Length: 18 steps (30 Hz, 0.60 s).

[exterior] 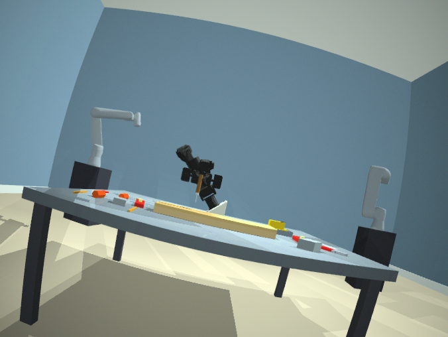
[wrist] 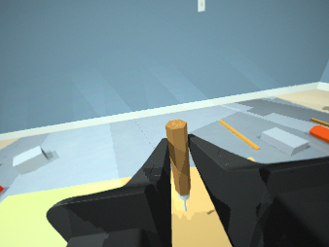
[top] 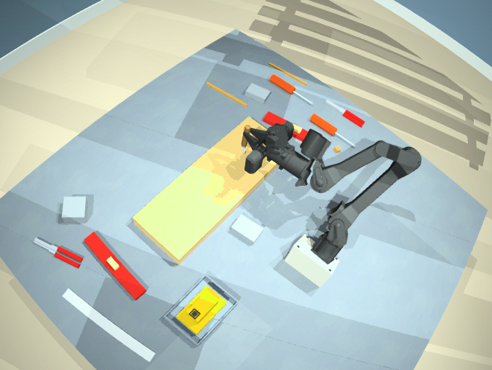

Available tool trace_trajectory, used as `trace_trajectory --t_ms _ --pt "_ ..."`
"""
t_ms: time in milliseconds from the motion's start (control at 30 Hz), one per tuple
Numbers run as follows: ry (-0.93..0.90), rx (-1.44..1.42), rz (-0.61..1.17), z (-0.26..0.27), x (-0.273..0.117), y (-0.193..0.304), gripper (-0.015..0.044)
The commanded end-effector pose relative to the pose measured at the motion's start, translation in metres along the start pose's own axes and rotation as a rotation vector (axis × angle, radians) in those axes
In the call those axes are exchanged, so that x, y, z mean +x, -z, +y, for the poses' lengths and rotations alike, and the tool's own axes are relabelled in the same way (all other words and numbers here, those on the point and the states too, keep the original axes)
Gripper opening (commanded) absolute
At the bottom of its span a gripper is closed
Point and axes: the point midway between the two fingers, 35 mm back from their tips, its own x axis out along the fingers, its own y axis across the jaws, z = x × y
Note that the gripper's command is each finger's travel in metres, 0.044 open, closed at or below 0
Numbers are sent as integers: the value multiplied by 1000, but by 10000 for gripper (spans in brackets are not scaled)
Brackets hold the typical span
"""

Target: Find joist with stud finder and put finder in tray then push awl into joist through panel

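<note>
Above the far end of the floor panel (top: 186, 207) (exterior: 217, 221) (wrist: 34, 219), the arm (top: 357, 159) (exterior: 195, 162) reaches out bent at its joints, its claw (top: 245, 137) (exterior: 200, 176) (wrist: 177, 140) closed around the awl (top: 243, 138) (exterior: 199, 183) (wrist: 179, 158). The awl's handle is up and its metal tip down (leaning slightly, by the exterior view), apart from the wood. The yellow stud finder (top: 201, 308) (exterior: 276, 224) lies in the tray (top: 180, 332) (exterior: 285, 233) on the bench (top: 357, 310) (exterior: 181, 231).
</note>
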Motion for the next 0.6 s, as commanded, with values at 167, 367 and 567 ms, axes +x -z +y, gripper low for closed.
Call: trace_trajectory --t_ms 167,367,567 --pt "-7 -4 -5 2 0 5 0" --pt "-7 -4 -5 2 0 9 0" --pt "-7 -4 -5 2 0 12 0"
